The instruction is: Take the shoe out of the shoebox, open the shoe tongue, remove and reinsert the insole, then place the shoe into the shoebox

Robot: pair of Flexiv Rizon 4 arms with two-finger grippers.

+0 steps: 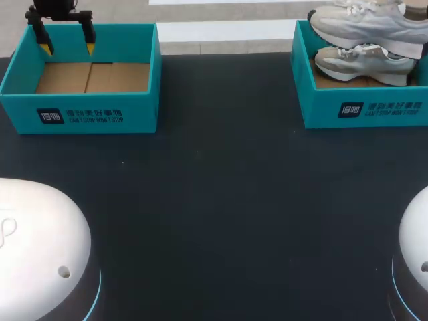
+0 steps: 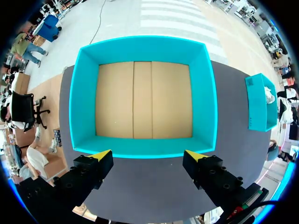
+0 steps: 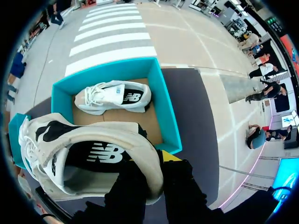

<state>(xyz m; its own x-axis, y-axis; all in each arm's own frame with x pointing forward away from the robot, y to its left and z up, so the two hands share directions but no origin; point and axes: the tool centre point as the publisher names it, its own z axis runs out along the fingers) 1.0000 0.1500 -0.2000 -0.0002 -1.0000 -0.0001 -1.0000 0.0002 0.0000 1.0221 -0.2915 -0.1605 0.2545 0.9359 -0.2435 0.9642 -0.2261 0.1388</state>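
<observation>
While my right gripper (image 3: 156, 163) is clamped on the heel collar of the shoe (image 3: 135, 135), one finger inside and one outside, the shoe (image 1: 364, 23) hangs above the right shoebox (image 1: 361, 110), clear of its walls. I judge the taking-out step to be nearly done. A second shoe (image 3: 114, 96) sits sole down on the cardboard floor of that box.

Next, the shoe needs setting down on the open worktop (image 1: 214, 200), sole down and steady. Only then can the tongue (image 3: 49, 133) be pulled forward and the insole (image 3: 100, 151) reached. My grip is only at the heel, so the toe may swing as I carry it.

My left gripper (image 1: 67, 48) is wide open and holds nothing. It hovers over the left shoebox (image 2: 145, 46), which shows only its bare cardboard floor.

The worktop is dark and matte. The two teal boxes stand well apart at its far corners, and the wide stretch between them looks suited to the tongue and insole work.
</observation>
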